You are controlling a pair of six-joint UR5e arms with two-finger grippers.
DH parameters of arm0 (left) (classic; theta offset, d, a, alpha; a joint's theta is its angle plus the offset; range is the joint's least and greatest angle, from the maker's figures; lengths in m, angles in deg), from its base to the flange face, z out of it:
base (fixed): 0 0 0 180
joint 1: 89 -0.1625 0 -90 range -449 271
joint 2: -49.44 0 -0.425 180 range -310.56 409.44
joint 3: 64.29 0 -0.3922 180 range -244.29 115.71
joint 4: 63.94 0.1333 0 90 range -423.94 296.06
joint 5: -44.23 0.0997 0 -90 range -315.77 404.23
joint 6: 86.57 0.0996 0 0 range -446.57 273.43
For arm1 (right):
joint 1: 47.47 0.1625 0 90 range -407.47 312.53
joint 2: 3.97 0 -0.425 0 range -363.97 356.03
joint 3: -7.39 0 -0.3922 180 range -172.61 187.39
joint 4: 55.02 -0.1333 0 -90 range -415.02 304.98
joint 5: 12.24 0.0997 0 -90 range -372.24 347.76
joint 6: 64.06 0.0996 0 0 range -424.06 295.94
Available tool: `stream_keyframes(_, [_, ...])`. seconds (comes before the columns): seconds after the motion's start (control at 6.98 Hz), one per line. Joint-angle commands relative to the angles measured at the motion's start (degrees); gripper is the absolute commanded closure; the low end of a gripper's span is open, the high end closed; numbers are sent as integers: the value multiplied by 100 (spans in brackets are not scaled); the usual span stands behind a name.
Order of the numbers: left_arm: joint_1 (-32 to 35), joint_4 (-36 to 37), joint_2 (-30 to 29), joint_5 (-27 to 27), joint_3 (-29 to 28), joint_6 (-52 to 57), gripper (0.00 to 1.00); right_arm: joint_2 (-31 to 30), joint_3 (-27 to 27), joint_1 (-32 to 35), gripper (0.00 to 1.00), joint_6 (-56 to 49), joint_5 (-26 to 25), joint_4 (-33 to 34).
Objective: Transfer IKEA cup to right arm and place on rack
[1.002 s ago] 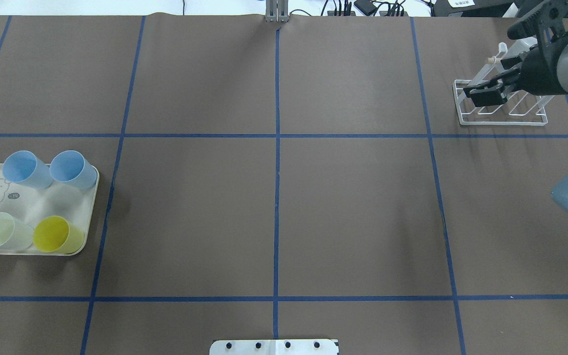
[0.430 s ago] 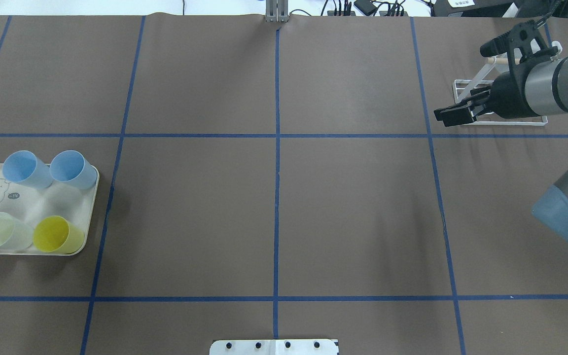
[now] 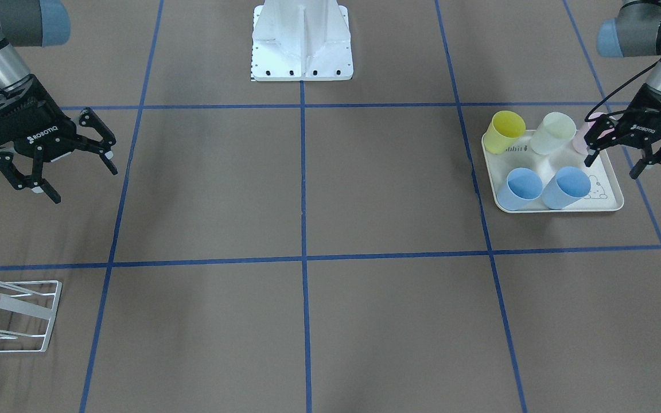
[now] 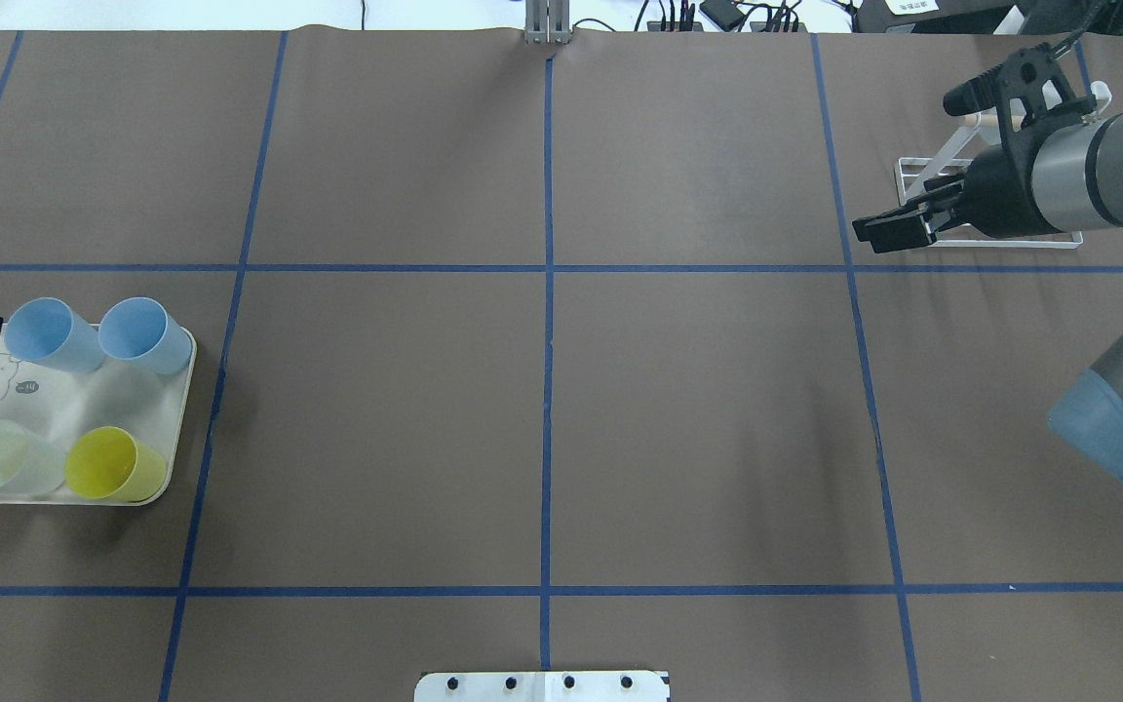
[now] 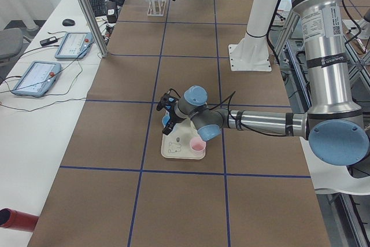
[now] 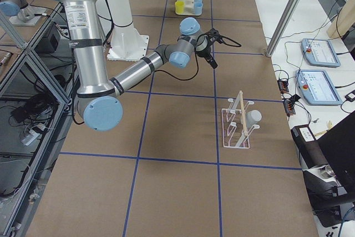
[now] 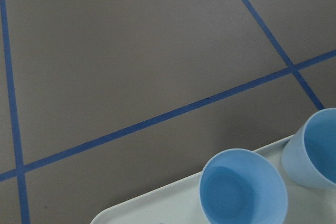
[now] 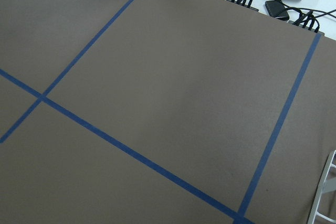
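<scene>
Brown paper crossed by blue tape lines (image 4: 548, 390) covers the tabletop (image 4: 376, 439). At its left end the left arm (image 5: 260, 122) stretches out low and nearly level, its wrist turned down over a cream tray (image 3: 611, 203). The left pincer (image 3: 610, 168) hangs with its fingers spread wide and empty above the tray's outer edge. Five cups sit on the tray beneath and beside it: a pink cup (image 3: 584, 140) just beside one finger, a pale green cup (image 3: 557, 133) and a yellow cup (image 3: 507, 131) farther along, and two blue cups (image 3: 523, 188) on the far row. At the other end, the right arm (image 4: 1098, 180) reaches in almost level, with the right pincer (image 3: 85, 186) raised off the tabletop, fingers wide apart, holding nothing. The rack (image 6: 237, 121) stands behind this pincer's wrist, apart from the fingers, and already carries one pale cup (image 6: 254, 117).
</scene>
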Motion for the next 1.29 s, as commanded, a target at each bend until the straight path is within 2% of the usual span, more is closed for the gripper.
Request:
stream_keyframes(0.0, [-191,-58,-172,144,-183,-132,6,-8,0,-1,0,-8,-12,-7])
stream_keyframes(0.14, [-191,-75,-225,144,-305,-106,19,0,0,-1,0,0,-12,-16])
stream_keyframes(0.29, [-191,-84,-338,144,-463,-79,39,-8,0,-1,0,-8,-12,-16])
stream_keyframes(0.43, [-191,-84,-374,144,-482,-114,50,-8,0,-1,0,-8,-12,-16])
stream_keyframes(0.72, [-200,-102,-375,127,-474,-123,63,0,0,-1,0,-17,-12,-16])
stream_keyframes(1.0, [-191,-102,-366,92,-465,-123,94,0,0,-1,0,-26,-12,-16])
stream_keyframes(1.15, [-191,-93,-366,92,-456,-97,100,9,0,-1,0,-35,-3,-25])
